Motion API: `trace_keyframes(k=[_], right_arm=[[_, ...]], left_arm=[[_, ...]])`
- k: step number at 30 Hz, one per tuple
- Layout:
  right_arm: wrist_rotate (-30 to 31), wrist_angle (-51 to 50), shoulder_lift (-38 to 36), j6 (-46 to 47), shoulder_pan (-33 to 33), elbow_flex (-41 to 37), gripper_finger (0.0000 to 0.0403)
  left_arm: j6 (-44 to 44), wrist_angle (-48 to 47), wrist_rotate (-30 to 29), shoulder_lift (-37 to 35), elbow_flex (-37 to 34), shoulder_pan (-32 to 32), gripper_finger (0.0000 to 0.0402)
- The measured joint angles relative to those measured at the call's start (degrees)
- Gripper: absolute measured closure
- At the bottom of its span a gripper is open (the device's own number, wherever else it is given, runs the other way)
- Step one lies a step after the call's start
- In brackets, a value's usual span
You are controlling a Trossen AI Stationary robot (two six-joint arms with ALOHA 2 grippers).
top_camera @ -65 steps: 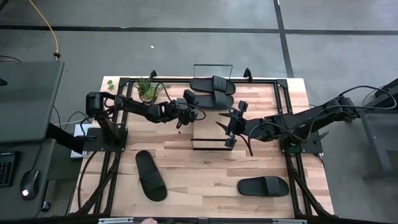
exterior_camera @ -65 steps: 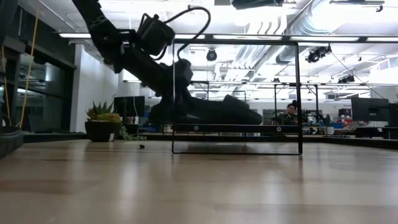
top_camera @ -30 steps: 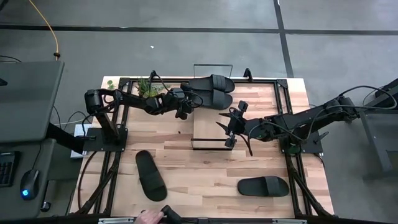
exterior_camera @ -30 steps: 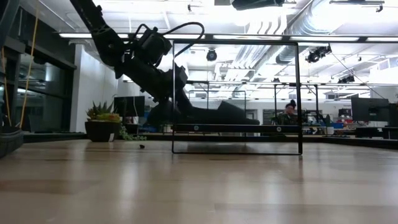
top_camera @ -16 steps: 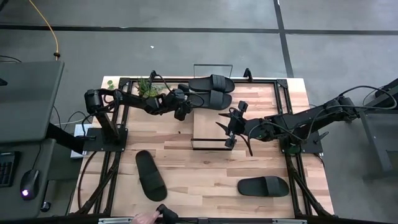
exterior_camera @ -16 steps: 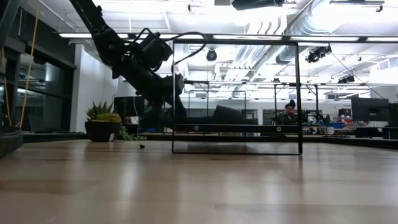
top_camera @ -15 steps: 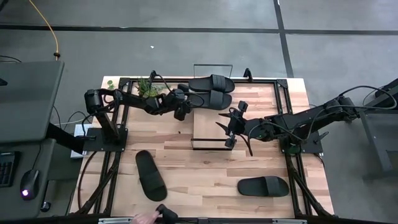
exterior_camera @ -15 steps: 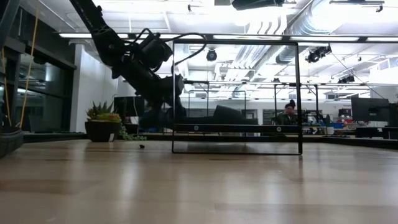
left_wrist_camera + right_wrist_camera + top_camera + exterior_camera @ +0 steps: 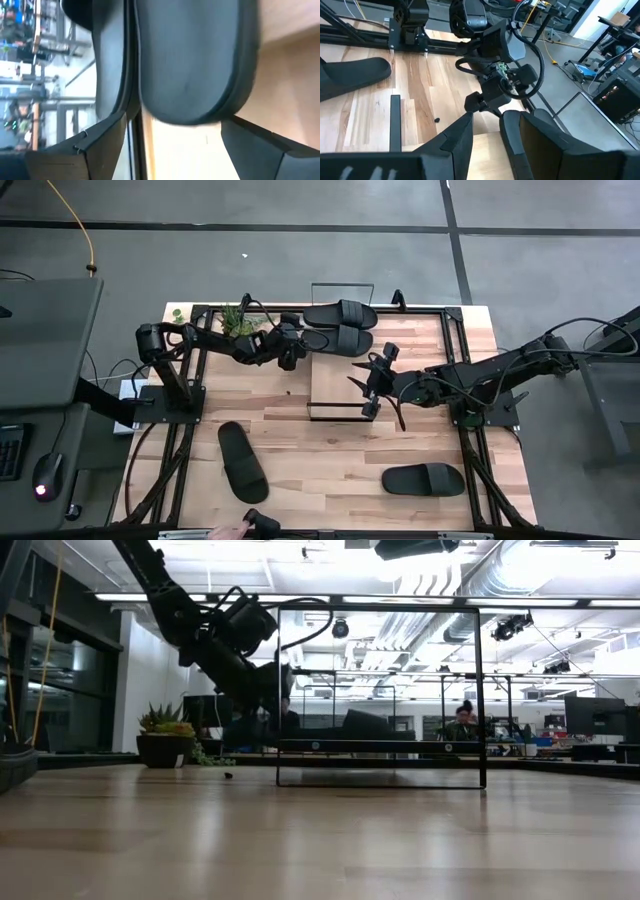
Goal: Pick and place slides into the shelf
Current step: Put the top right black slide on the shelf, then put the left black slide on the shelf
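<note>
Slides: two matte black slip-on sandals (image 9: 340,313) (image 9: 338,338) lie on the light-wood, wire-framed shelf (image 9: 335,385); you have two left (image 9: 242,462) (image 9: 423,478) near the desk's front edge. Left tool (image 9: 295,345) open, released; right tool (image 9: 372,387) part-open, empty.

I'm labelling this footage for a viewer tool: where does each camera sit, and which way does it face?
High view: above the table, straight down; both arms, shelf, two slides on it, two loose slides.
Low view: table height, level across to the room; left arm before the shelf frame.
Left wrist view: between the left gripper fingers, open, facing a slide's end.
Right wrist view: past the right gripper toward the left arm.
Shared: high and left wrist views show the shelved slides.
</note>
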Motion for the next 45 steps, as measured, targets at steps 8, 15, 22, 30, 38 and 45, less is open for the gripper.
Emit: trace_keyframes(k=[8,15,22,30,38,45], right_arm=[[0.0,-0.1,0.0,0.0,0.0,0.0,0.0251],[-0.2,-0.3,0.0,0.6,0.0,0.0,0.0251],[-0.2,-1.3,0.0,0.1,0.0,0.0,0.0251],[0.0,-1.3,0.0,0.0,0.0,0.0,0.0251],[-0.3,-1.8,0.0,0.0,0.0,0.0,0.0251],[-0.3,-2.1,0.0,-0.1,0.0,0.0,0.0251]], left_arm=[[-1.7,-0.3,-1.3,-0.1,0.0,-2.0,0.0108],[-1.8,-1.3,-9.8,-0.1,0.0,-2.4,0.0108],[-5.1,-7.6,-14.2,-4.0,0.0,-3.0,0.0108],[-13.8,-13.6,-17.7,-11.9,0.0,-6.6,0.0108],[-28.2,-20.4,-24.3,-19.8,0.0,-12.4,0.0108],[-38.3,-29.0,-24.9,-26.9,0.0,-20.0,0.0108]])
